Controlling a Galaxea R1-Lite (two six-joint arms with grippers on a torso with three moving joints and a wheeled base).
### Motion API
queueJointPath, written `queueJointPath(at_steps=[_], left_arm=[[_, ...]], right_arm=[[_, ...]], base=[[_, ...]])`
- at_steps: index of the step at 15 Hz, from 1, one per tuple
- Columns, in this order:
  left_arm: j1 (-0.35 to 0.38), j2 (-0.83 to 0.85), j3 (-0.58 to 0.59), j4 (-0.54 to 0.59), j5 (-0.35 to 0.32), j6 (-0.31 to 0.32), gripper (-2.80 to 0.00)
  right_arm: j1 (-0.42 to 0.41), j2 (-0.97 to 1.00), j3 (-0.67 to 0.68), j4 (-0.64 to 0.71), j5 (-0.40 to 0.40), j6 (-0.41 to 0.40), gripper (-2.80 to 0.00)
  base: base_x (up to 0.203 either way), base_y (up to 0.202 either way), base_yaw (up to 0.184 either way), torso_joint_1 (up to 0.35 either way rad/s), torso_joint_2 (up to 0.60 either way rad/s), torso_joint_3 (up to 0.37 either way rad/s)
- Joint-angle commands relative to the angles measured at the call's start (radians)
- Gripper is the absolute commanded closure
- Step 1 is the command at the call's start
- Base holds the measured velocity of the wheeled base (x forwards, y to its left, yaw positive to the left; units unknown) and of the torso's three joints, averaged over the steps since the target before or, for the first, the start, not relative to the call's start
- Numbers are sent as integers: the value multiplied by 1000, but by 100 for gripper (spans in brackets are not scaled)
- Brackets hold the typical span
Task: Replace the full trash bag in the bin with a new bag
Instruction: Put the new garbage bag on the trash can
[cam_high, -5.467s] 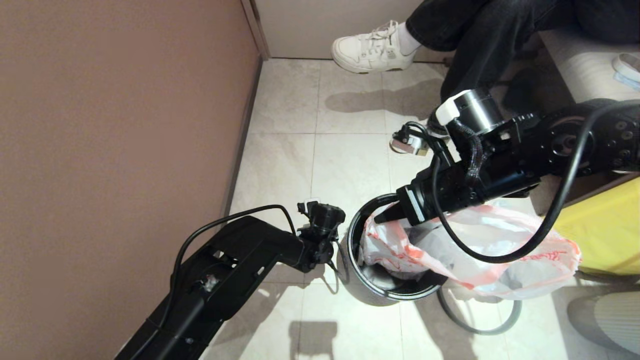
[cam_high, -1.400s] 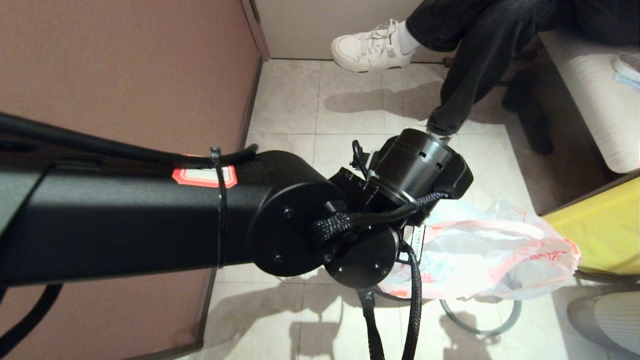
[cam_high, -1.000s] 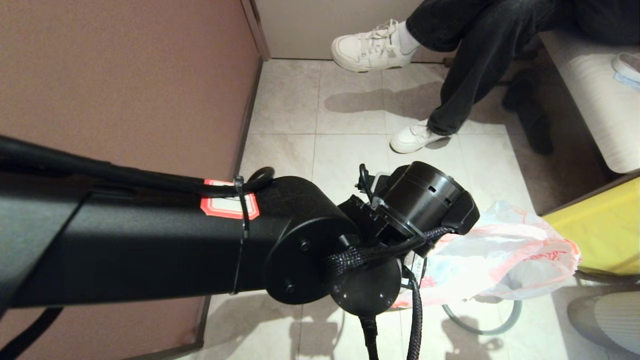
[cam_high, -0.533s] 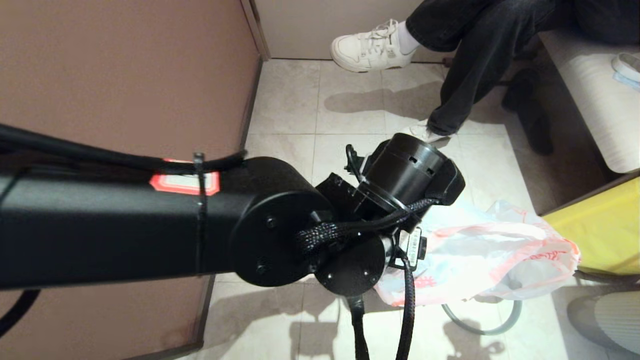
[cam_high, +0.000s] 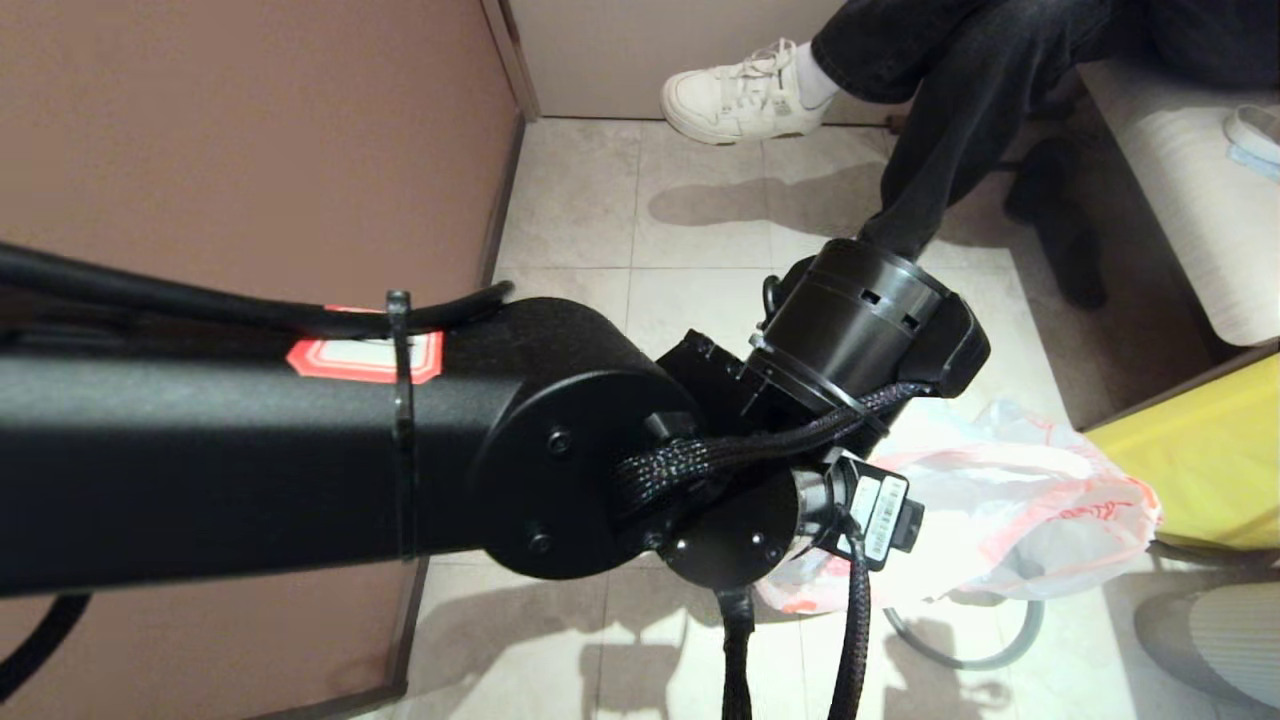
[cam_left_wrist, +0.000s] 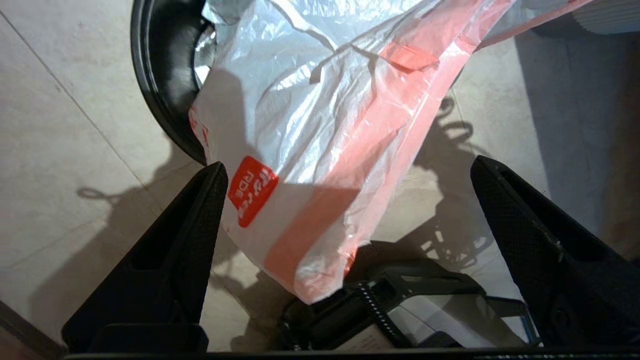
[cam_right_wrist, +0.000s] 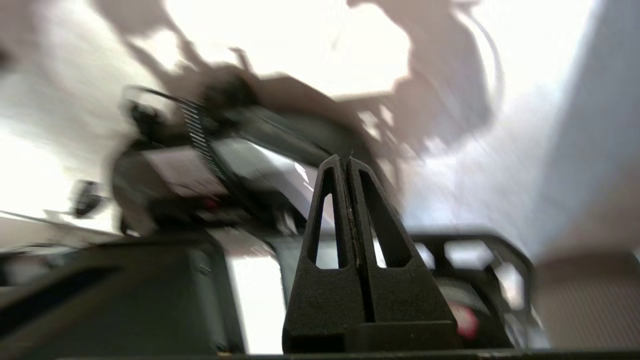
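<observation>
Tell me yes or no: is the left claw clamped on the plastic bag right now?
No. In the left wrist view the left claw stands wide open, both fingers apart, with the new bag hanging loose between them.

The left arm (cam_high: 300, 460) has swung in across the head view, where the right arm reached into the bin (cam_left_wrist: 165, 85) earlier. The left gripper (cam_left_wrist: 345, 175) has spread wide above the new bag (cam_left_wrist: 320, 125), which now covers the bin's mouth and apparently spills over its rim
</observation>
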Motion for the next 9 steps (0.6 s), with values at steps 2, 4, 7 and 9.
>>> queueJointPath(at_steps=[2, 4, 7, 9], left_arm=[[26, 56, -50, 0, 3, 87, -280], [56, 115, -90, 3, 3, 161, -280], [82, 138, -99, 7, 3, 290, -280], [86, 135, -109, 6, 3, 345, -280]], right_arm=[[2, 9, -8, -125, 66, -10, 0], [0, 70, -19, -263, 88, -93, 0], [-14, 220, -13, -556, 126, -160, 0], [-61, 292, 62, -778, 230, -170, 0]], base=[[0, 0, 0, 0, 0, 0], [0, 0, 0, 0, 0, 0], [0, 0, 0, 0, 0, 0], [0, 0, 0, 0, 0, 0]])
